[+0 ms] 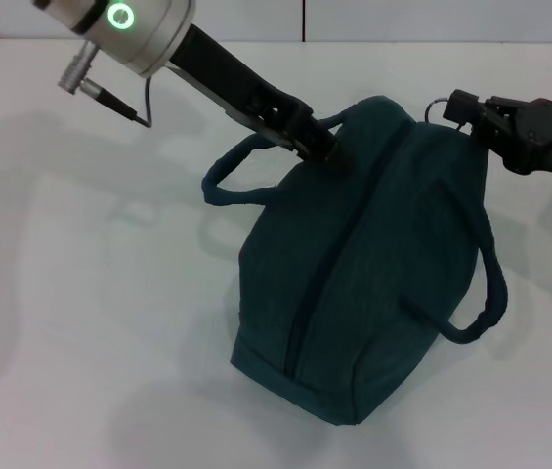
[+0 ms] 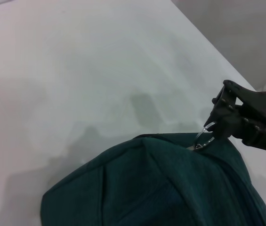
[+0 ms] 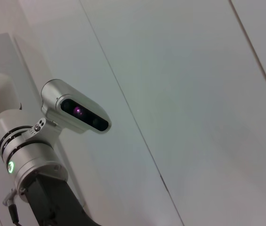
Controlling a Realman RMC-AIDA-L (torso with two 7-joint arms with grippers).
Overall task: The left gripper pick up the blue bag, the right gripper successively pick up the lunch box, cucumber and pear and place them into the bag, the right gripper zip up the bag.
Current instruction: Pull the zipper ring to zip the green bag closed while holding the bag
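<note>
Head view: the blue bag (image 1: 354,283) is seen mid-bench, zipped along its top. The left claw (image 1: 317,145) is part open at the fabric at the bag's 11 o'clock; the right claw (image 1: 459,106) is pinched on the zipper ring (image 2: 205,135) at 1 o'clock. Soft, limp cloth is expected, so handles or ring are advised as grip points. Lunch box, cucumber and pear are hidden from all views.

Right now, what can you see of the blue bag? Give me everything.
The blue bag is dark teal woven-looking fabric, lying on the white table with its zipper line looking closed along the top. Two loop handles hang out to either side. The left gripper is part open at the fabric at its far end; the right gripper holds the metal ring pull there. Contents hidden.
</note>
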